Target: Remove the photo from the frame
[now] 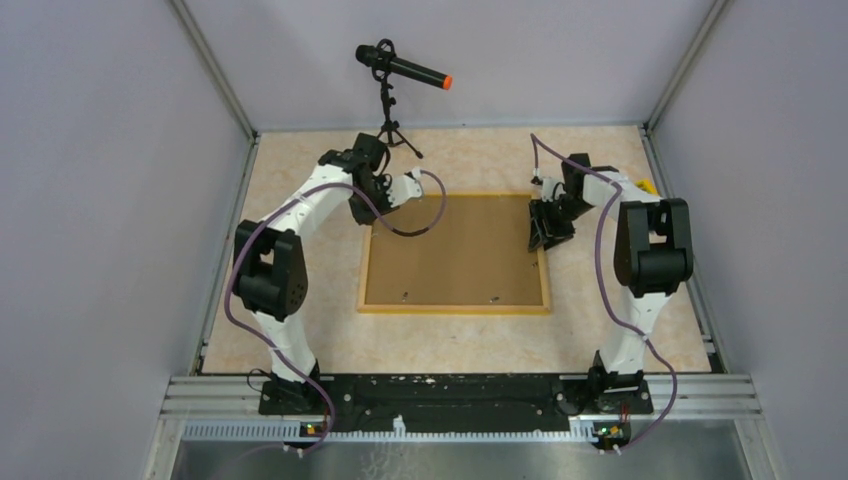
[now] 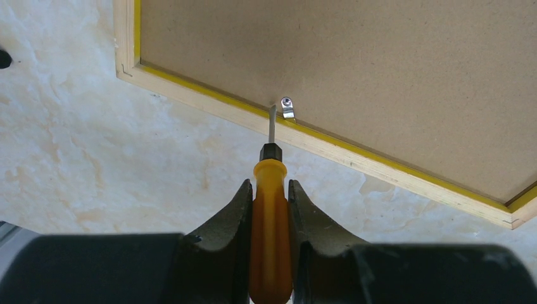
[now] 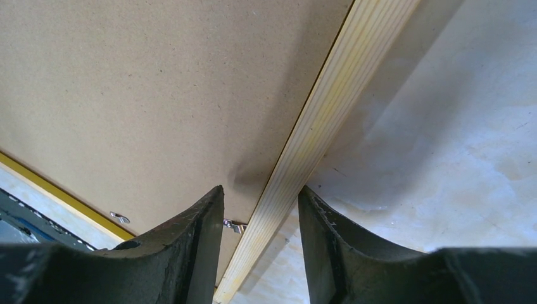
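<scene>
Pale table [image 1: 620, 320] holds the frame [image 1: 455, 255] face down. Left end effector [image 2: 270, 187] grips an orange screwdriver [image 2: 271, 171], tip by a clip [image 2: 287, 109]. Right end effector [image 3: 259, 191] sits half open over the right edge. I think the photo is hidden inside, with at least one clip undone.

Lavender walls [image 1: 100, 200] enclose a beige marbled table [image 1: 620, 330], evenly lit.
</scene>
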`<state>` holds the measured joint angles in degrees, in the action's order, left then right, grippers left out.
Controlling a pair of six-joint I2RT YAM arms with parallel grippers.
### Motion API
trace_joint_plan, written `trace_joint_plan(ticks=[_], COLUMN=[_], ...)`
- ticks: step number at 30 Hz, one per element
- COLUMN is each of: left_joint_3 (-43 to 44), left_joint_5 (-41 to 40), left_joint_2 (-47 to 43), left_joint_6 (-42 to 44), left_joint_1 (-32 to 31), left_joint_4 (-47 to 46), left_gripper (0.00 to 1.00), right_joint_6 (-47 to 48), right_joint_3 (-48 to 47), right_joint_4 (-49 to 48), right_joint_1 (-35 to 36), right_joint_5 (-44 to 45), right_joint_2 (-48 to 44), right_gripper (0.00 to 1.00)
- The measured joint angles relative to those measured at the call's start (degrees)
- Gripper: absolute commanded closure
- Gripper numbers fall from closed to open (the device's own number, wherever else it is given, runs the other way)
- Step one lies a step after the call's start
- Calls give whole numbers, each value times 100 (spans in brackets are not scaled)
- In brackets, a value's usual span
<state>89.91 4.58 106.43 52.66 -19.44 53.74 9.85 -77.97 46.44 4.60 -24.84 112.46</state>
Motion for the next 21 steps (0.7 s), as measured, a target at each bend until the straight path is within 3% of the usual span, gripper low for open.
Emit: trace_joint_plan(ticks=[21], left_joint_3=[-271], left_joint_5=[-911], left_joint_2=[-15], left_joint_6=[612], left_joint_1=[-564], left_joint_4=[-63], left_gripper=[100], right_joint_6=[2], right_joint_3=[9], right_joint_4=[-17], right_joint_1=[-2], right_joint_5=[61], right_joint_2=[0], right_gripper=[59])
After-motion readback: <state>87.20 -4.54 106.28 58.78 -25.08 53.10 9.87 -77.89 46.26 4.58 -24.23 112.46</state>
